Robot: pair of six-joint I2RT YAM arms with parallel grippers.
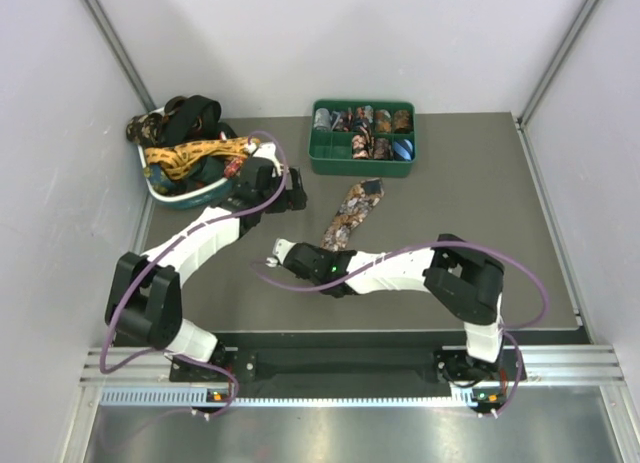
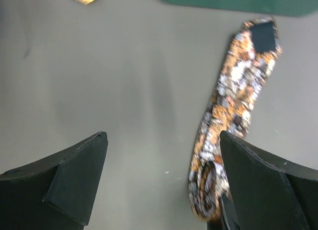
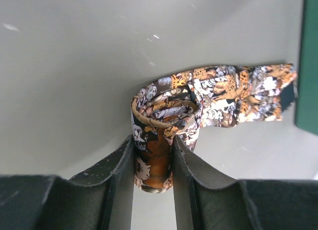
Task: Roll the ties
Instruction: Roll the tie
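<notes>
Right gripper [image 3: 153,146] clamps the rolled end of the brown-floral tie [image 3: 218,98].
Left gripper [image 2: 163,140] hovers wide apart at ten o'clock, leaving its length free to wind.

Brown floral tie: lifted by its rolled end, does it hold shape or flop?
Probably floppy: the brown floral tie lies limp and curved on the table, so its tail would likely dangle. The partial roll looks loose and may unwind if the right pincer lets go. Thin fabric: a push would probably bunch it.

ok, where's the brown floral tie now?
The brown floral tie lies mid-table in the top view, just below the green tray, rolled end pinched in the right hand.
</notes>
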